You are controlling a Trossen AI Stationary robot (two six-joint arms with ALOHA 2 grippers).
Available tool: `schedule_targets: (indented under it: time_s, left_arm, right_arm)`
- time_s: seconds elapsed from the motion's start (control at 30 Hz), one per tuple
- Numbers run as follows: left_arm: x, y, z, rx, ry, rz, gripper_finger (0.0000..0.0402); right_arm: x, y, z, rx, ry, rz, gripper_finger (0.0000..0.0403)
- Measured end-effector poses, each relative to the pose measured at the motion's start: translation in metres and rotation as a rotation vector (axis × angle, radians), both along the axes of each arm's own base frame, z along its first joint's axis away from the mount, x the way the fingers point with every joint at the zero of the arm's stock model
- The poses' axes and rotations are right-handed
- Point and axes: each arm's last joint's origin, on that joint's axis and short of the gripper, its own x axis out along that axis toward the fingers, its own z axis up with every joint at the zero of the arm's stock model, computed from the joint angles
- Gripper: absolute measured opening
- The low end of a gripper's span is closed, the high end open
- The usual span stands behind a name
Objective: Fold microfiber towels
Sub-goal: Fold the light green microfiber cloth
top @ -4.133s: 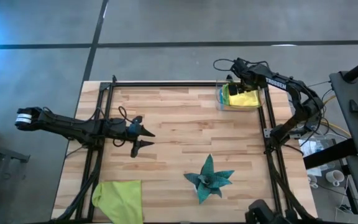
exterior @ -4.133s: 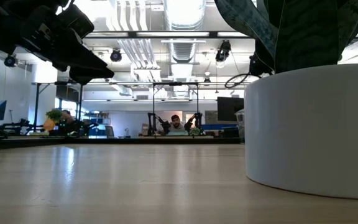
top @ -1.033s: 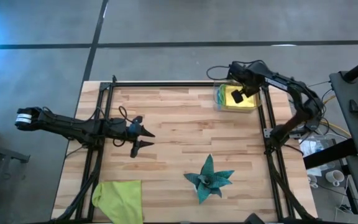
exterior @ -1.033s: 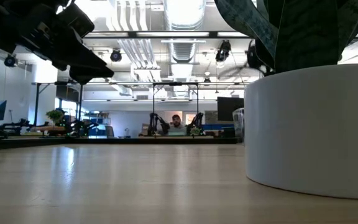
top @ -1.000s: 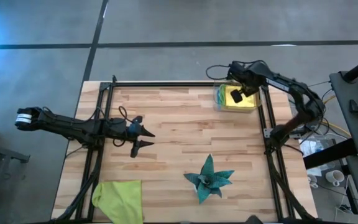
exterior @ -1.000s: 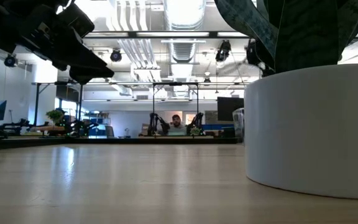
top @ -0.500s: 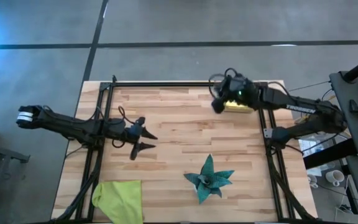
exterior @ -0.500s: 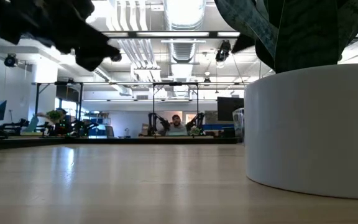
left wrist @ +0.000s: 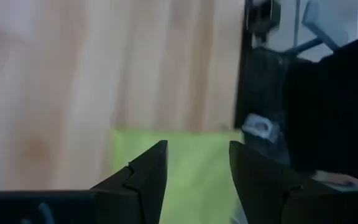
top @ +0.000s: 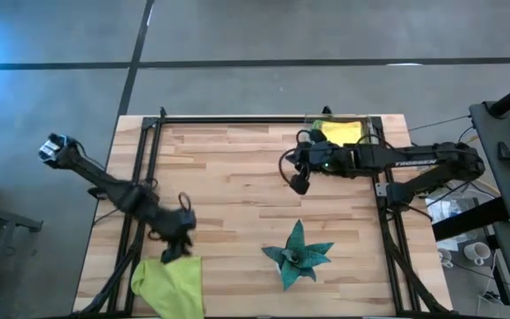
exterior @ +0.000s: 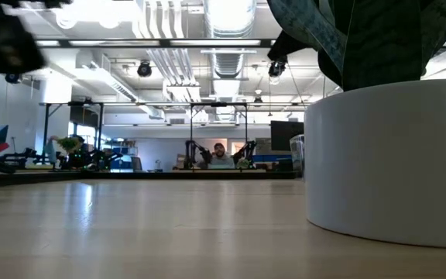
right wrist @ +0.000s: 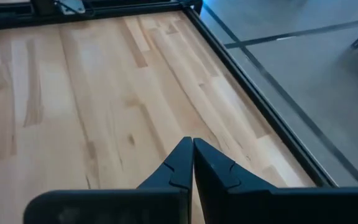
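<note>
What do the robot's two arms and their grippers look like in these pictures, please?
Both arms are dark, slim and jointed, with black cables looping alongside them. The left arm has a white band near its outer end. The right arm bears white lettering. Each gripper has two dark, wedge-shaped fingers, tapering towards their tips.

A dark teal spiky star-shaped object [top: 298, 253] lies on the wooden table [top: 237, 177], near its front edge, well in front of the right gripper [top: 300, 186].
</note>
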Motion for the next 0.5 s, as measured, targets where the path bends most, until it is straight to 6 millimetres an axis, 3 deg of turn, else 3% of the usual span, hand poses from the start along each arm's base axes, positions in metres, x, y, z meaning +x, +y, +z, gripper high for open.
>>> schedule_targets:
  time_s: [0.2,0.37,0.5]
  left_arm:
    - [-0.004,-0.045,-0.027,-0.046,0.168,0.003,0.0157]
    - [0.006,-0.060,-0.058,0.114,0.205,-0.080,0.0157]
    - [0.020,-0.067,-0.071,0.204,0.177,-0.235,0.0157]
  right_arm:
    - [0.004,0.001,-0.004,0.016,0.000,-0.007,0.0009]
    - [0.003,0.008,-0.001,0.048,-0.030,-0.006,0.0009]
    - [0.002,0.020,-0.001,0.049,-0.030,0.036,0.0009]
